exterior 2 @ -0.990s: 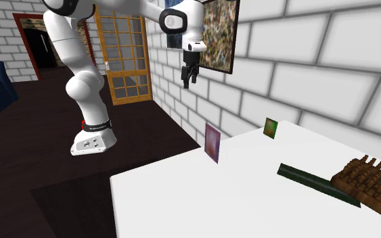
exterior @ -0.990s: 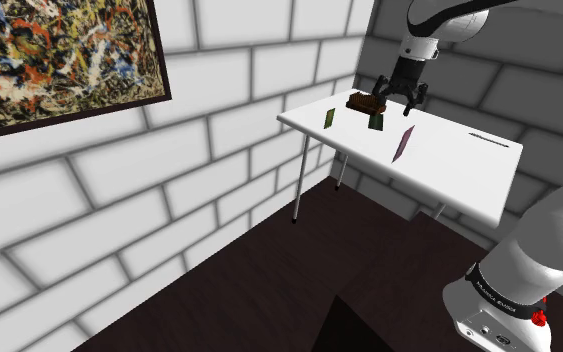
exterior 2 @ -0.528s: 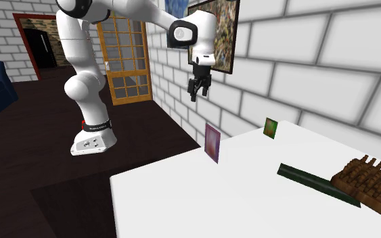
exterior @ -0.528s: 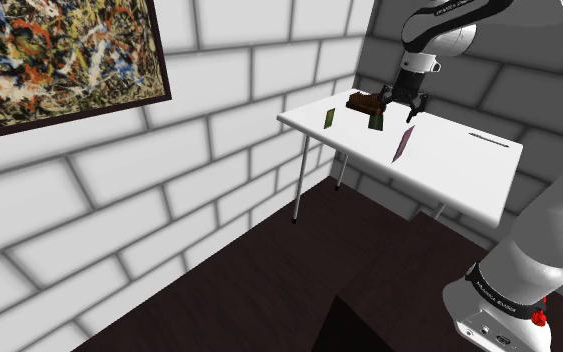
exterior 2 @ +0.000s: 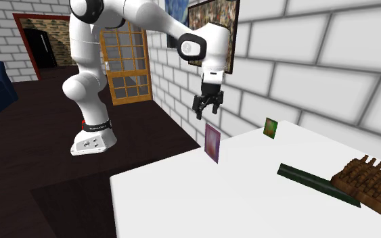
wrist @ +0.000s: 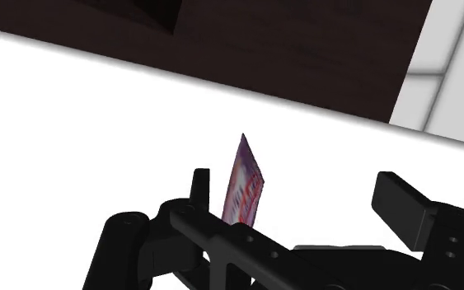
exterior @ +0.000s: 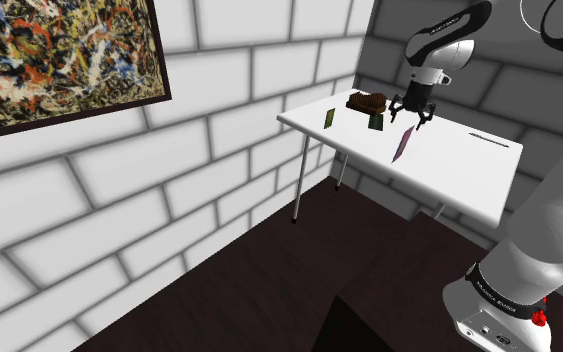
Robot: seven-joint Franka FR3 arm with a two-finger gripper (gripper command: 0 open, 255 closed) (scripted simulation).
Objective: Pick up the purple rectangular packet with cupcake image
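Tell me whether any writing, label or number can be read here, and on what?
No text is readable.
Black band around the robot's base: white lettering, too small to read.
Purple packet: printed marks, too blurred to read.

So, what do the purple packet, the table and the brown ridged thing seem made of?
Purple packet: thin printed sheet standing on edge, perhaps card or foil; unclear which. Table: plain matte white, no grain, material unclear. Brown ridged thing: dark brown, matte, rows of ribs, perhaps wood or wicker.
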